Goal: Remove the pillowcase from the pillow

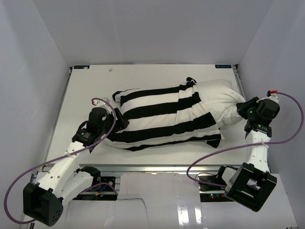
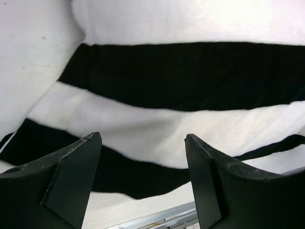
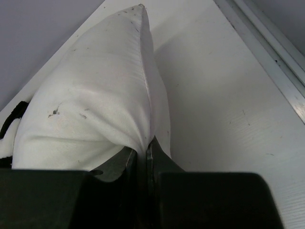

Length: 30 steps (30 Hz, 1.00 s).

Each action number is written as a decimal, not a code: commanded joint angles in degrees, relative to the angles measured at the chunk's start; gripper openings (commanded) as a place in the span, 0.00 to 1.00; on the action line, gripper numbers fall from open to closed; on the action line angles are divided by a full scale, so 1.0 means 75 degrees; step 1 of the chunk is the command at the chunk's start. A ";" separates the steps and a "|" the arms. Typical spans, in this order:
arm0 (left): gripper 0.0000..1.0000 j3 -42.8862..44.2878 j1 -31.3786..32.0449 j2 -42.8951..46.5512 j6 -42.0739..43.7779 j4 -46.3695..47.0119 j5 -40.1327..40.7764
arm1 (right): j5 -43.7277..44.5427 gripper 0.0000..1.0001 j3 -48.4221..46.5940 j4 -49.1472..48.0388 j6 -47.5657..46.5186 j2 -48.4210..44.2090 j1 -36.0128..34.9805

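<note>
While my right pincer (image 3: 143,147) clamps the pillow (image 3: 95,95) at its bare right end, seemingly anchoring it, my left pincer (image 2: 143,138) hangs apart over the striped pillowcase (image 2: 190,76).

White table (image 1: 90,95) sat inside plain grey walls (image 1: 143,28) at 9, 12 and 3 o'clock. Blue tag (image 1: 81,67) at the table's 11 o'clock corner, second blue tag (image 1: 222,66) at 1 o'clock. Metal rail (image 1: 157,168) ran along the near edge. Glossy white sheet (image 1: 157,202) lay at 6 o'clock.

Matt cloth pillow (image 1: 221,98), soft striped cloth pillowcase (image 1: 162,119)
</note>
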<state>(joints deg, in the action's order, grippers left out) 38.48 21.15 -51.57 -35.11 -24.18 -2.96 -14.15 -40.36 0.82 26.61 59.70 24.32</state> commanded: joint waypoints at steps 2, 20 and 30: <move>0.81 -0.0501 0.0133 0.0454 -0.0334 0.0388 0.0618 | -0.0421 0.08 0.0096 -0.0473 0.0108 -0.0284 0.0320; 0.73 -0.1896 0.0192 0.1083 -0.0851 0.1045 -0.0239 | -0.0726 0.08 0.0155 -0.0531 0.0073 -0.0425 0.0496; 0.75 -0.1953 0.0859 0.0360 -0.0931 0.1009 -0.0063 | -0.0914 0.08 0.0213 -0.0672 0.0132 -0.0495 0.0508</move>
<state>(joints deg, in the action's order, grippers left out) 24.47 25.87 -49.43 -41.54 -16.71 -4.80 -19.68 -38.44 -0.01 26.63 57.43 27.79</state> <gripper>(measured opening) 0.754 0.122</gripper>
